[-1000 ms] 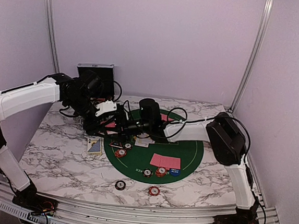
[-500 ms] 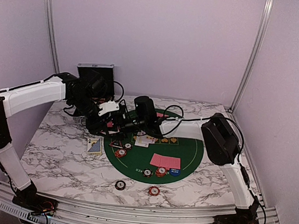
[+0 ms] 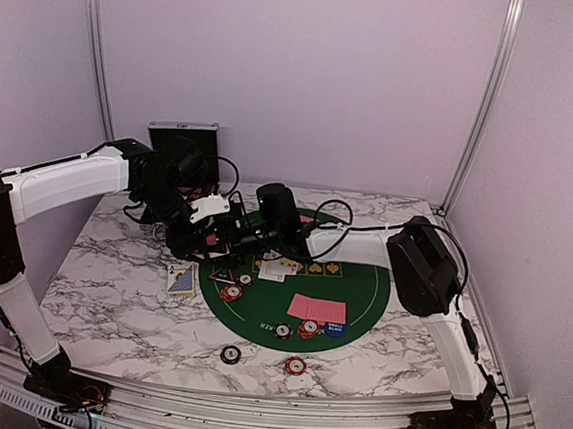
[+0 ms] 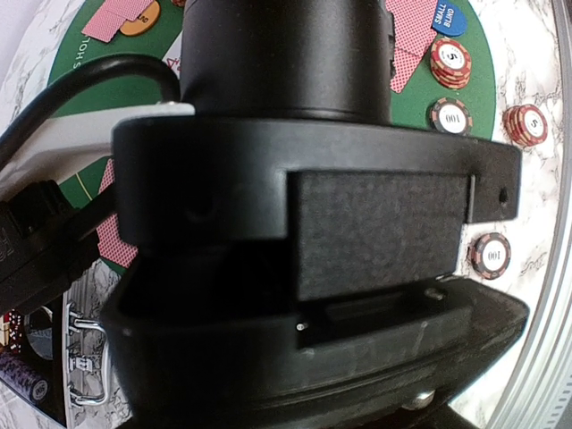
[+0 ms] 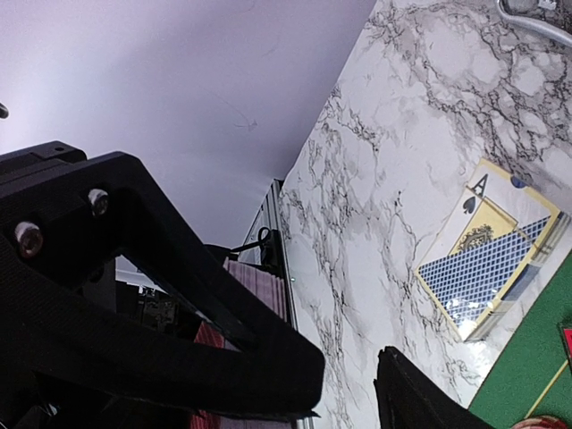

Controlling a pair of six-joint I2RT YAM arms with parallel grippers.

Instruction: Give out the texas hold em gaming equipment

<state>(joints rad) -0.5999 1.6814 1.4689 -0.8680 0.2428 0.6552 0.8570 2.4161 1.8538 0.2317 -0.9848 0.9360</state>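
Pink-backed cards point(image 5: 257, 288) seemingly tight within left gripper point(image 3: 211, 233) (right gripper point(image 5: 347, 375) agape, just beside)

A glossy, marble-patterned counter point(image 3: 109, 294) carried a matt green, felt-like mat point(image 3: 365, 297) with smooth paper playing cards point(image 3: 316, 308) and shiny plastic poker chips point(image 3: 295, 365). A slick cardboard card box point(image 5: 490, 268) sat near the matt black plastic of the right end effector point(image 5: 347, 380). Brushed metal rails point(image 3: 249, 410) edged the scene.
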